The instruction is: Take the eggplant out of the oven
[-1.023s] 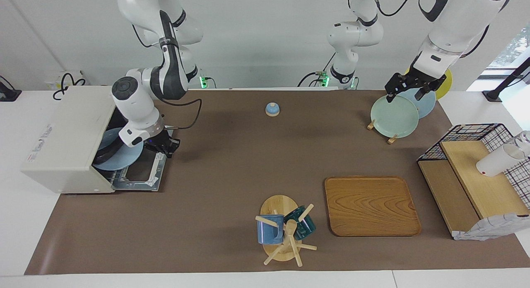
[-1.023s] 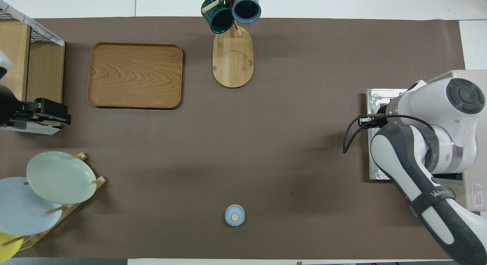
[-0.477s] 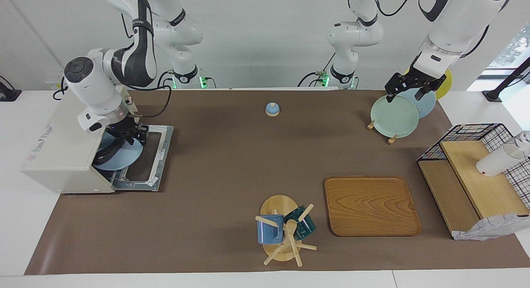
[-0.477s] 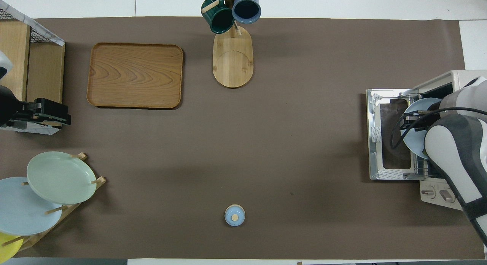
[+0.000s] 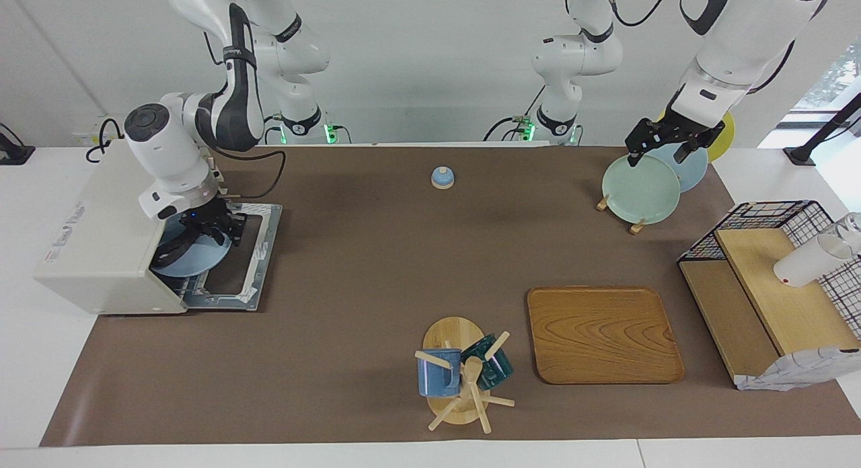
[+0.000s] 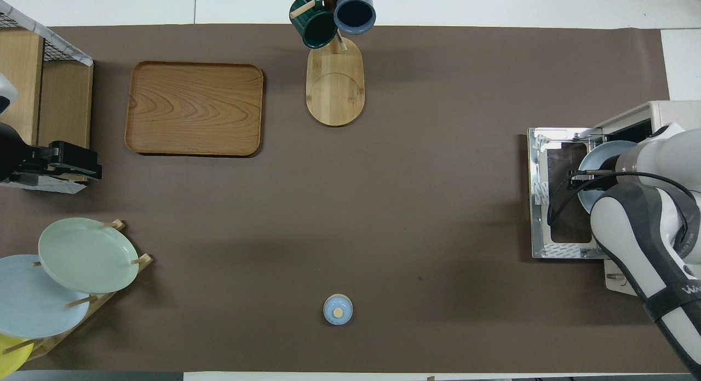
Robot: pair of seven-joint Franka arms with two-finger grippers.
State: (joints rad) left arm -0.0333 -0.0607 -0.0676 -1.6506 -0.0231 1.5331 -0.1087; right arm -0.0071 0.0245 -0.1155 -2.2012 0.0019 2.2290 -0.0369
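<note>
The boxy off-white toaster oven (image 5: pixel 101 236) has its door lying open; the slim, dark purple-black eggplant (image 5: pixel 176 247) lies on a light blue plate (image 5: pixel 192 259) in its mouth. The right gripper (image 5: pixel 214 227) hangs over that plate; whether its fingers are spread cannot be told. The left gripper (image 5: pixel 662 142) waits well apart from the oven; its fingers are open.

Right claw (image 5: pixel 214 227) moved from beside oven (image 5: pixel 107 236) door to over plate (image 5: pixel 192 261) at oven mouth. Door now uncovered.
</note>
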